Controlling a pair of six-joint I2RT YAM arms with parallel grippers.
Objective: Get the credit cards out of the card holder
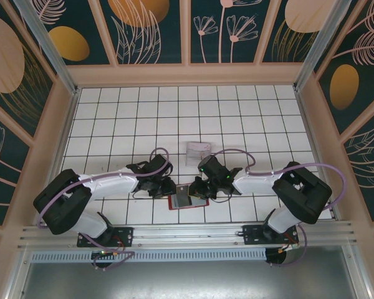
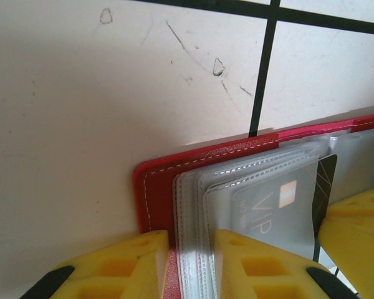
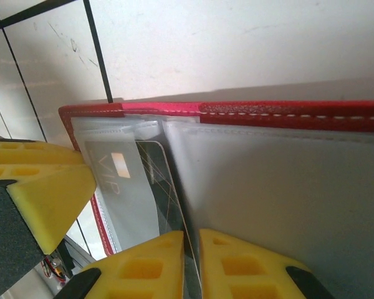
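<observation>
The red card holder (image 1: 174, 203) lies open near the table's front edge, between both grippers. In the left wrist view its red cover (image 2: 156, 187) carries a stack of clear sleeves, and my left gripper (image 2: 190, 252) is closing on those sleeves. One sleeve holds a dark credit card marked VIP (image 2: 274, 205). The VIP card (image 3: 162, 180) sticks partway out of the sleeve. My right gripper (image 3: 192, 261) is shut on the dark card's edge. The holder's red rim (image 3: 268, 113) runs across the top of the right wrist view.
A clear square plastic tray (image 1: 198, 152) sits on the white tiled table just behind the grippers. The left gripper's yellow finger (image 3: 43, 187) stands close beside the right gripper. Wooden walls enclose the table on three sides.
</observation>
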